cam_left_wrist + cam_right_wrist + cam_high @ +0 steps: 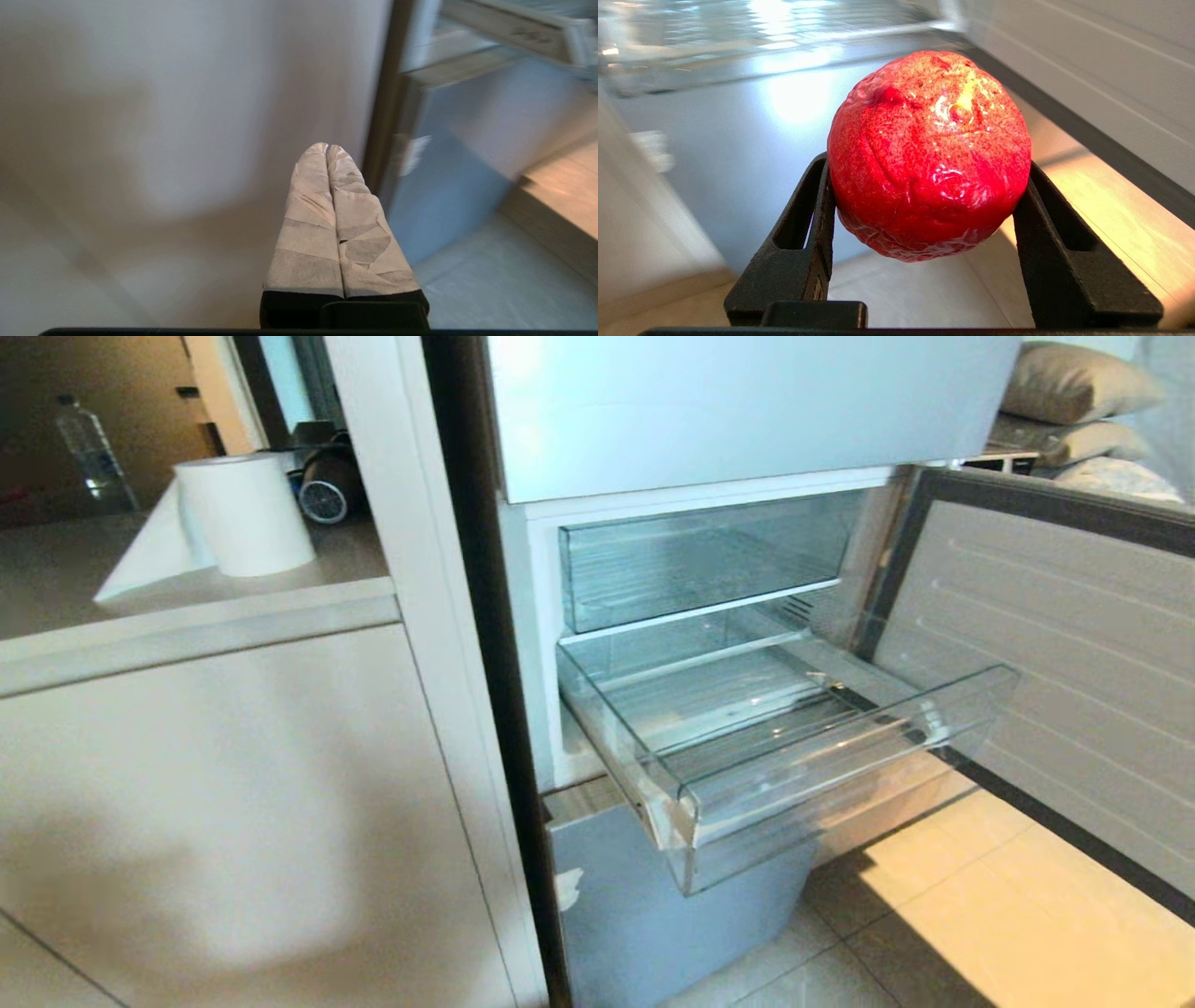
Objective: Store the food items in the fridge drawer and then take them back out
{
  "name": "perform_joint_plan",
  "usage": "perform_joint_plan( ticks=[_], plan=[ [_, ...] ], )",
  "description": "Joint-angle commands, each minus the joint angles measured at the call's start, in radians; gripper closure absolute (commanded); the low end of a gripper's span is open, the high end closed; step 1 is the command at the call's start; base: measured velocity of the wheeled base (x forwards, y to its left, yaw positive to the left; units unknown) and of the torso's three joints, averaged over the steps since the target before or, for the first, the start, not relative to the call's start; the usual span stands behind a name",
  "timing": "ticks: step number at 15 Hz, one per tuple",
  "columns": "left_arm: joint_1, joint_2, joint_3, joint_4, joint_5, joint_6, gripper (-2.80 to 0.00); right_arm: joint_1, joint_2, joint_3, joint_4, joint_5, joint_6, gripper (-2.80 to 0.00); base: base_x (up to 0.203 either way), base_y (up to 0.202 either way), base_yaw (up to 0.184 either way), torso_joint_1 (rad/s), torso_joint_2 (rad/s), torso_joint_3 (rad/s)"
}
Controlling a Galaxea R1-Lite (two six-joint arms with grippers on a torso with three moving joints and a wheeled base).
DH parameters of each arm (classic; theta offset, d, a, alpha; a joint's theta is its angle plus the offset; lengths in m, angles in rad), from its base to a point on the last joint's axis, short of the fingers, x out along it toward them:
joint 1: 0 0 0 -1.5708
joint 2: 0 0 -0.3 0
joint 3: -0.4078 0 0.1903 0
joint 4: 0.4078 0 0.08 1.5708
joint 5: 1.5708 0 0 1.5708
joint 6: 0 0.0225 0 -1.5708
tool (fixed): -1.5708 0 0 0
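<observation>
The left gripper [328, 148] hangs idle, jaws pressed together, beside the fridge, whose fridge drawer [845, 761] stands pulled out and bare, while the right gripper [924, 186] clamps the glossy red piece [929, 154] low outside it, so either storing or final removal remains.

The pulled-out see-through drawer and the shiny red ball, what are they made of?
The wide clear fridge drawer looks like hard transparent plastic: the floor shows through its glossy walls. The glossy red round food piece, held in the right pincer, has a wrinkled, speckled, shiny skin; it may be real fruit or a plastic model, I cannot tell which.
</observation>
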Motion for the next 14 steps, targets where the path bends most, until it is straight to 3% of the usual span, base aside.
perform_joint_plan(
  ticks=[1, 6, 9, 12, 14],
  plan=[
    [0.000, 0.001, 0.002, -0.001, 0.000, 0.000, 0.00, 0.001, 0.000, 0.002, 0.001, -0.001, 0.000, 0.00, 0.002, 0.007, -0.178, 0.001, 0.00, 0.009],
    [0.000, 0.001, 0.002, -0.001, 0.000, 0.000, 0.00, 0.001, 0.000, 0.001, 0.003, 0.000, -0.004, 0.00, -0.002, 0.007, -0.158, 0.001, 0.00, 0.000],
    [0.000, 0.001, 0.002, -0.001, 0.000, 0.000, 0.00, -0.003, 0.042, -0.015, -0.047, -0.021, 0.012, 0.00, -0.001, -0.001, -0.020, 0.001, 0.00, 0.001],
    [0.000, 0.001, 0.002, -0.001, 0.000, 0.000, 0.00, -0.024, 0.208, -0.144, -0.107, -0.146, 0.090, 0.00, 0.000, 0.000, 0.000, 0.000, 0.00, 0.000],
    [0.000, 0.001, 0.002, -0.001, 0.000, 0.000, 0.00, -0.114, 0.367, -0.208, -0.121, -0.233, 0.139, 0.00, 0.000, 0.000, 0.000, 0.000, 0.00, 0.000]
  ],
)
